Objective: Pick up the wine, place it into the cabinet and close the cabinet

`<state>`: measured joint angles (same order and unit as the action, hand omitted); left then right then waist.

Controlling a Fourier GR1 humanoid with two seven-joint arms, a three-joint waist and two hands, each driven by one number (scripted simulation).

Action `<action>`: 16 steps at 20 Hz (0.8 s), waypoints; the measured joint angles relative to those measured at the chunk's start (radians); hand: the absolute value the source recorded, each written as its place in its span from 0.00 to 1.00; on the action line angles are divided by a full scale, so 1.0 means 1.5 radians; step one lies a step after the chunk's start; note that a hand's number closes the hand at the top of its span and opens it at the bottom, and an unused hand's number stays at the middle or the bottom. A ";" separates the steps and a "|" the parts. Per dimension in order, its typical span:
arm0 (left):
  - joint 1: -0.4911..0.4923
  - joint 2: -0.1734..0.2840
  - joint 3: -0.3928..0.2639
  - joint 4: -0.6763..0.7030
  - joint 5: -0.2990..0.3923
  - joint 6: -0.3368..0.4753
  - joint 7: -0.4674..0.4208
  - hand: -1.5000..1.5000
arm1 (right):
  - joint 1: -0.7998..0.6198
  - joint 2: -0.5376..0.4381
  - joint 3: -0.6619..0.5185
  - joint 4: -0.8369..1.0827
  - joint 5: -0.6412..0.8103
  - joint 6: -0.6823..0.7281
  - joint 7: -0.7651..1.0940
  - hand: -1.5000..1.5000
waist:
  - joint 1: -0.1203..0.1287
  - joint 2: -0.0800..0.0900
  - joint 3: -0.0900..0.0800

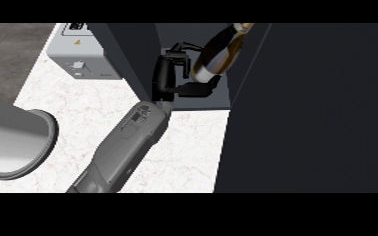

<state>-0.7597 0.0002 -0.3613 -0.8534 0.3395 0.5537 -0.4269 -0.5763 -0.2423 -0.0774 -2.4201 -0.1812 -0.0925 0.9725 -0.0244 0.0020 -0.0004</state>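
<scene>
Steep downward look at a white marbled counter (188, 145). One grey forearm (122, 147) entering from the lower edge and reaching up into an open dark cabinet (184, 45). At its end, a black hand (168, 72), which hand unclear from this angle. Fingers (181, 47) curved above, thumb (199, 86) below, with a wine bottle (220, 50) just to the right of them, leaning, its brown neck toward the upper right and its pale base touching the thumb. Farther right of the fingers, a broad dark cabinet door (303, 110). Left of the fingers, a grey boxy appliance (81, 55). Far lower left, the curved rim of a sink (40, 145).
</scene>
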 measured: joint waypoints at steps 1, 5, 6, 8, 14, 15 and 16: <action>-0.002 0.000 -0.014 0.006 0.009 0.011 0.000 1.00 | -0.002 0.002 0.001 0.001 0.000 0.001 -0.003 0.00 | 0.000 0.000 0.000; -0.013 0.000 -0.027 0.075 0.015 0.019 -0.043 1.00 | 0.008 0.007 0.008 0.001 -0.002 0.005 -0.010 0.00 | -0.004 0.001 0.000; -0.021 0.000 -0.024 0.093 0.015 0.016 -0.049 1.00 | 0.007 0.006 0.007 0.000 -0.002 0.006 -0.009 0.00 | -0.004 0.001 0.000; -0.029 0.000 -0.032 0.120 0.026 0.021 -0.063 1.00 | 0.000 0.006 0.009 0.002 -0.002 0.003 -0.008 0.00 | -0.004 0.001 0.000; -0.055 0.000 -0.017 0.204 0.075 0.008 -0.137 1.00 | 0.014 0.009 0.011 0.003 -0.004 0.013 -0.021 0.00 | -0.010 0.004 0.000; -0.059 0.000 -0.009 0.216 0.082 0.001 -0.144 1.00 | 0.012 0.009 0.010 0.004 -0.004 0.014 -0.022 0.00 | -0.009 0.004 0.000; -0.068 0.000 0.000 0.228 0.085 -0.003 -0.151 1.00 | 0.012 0.007 0.009 0.004 -0.005 0.015 -0.022 0.00 | -0.008 0.003 0.000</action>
<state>-0.8621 0.0000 -0.3614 -0.5121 0.4672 0.5496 -0.6530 -0.5585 -0.2313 -0.0632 -2.4136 -0.1886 -0.0694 0.9388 -0.0361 0.0071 -0.0007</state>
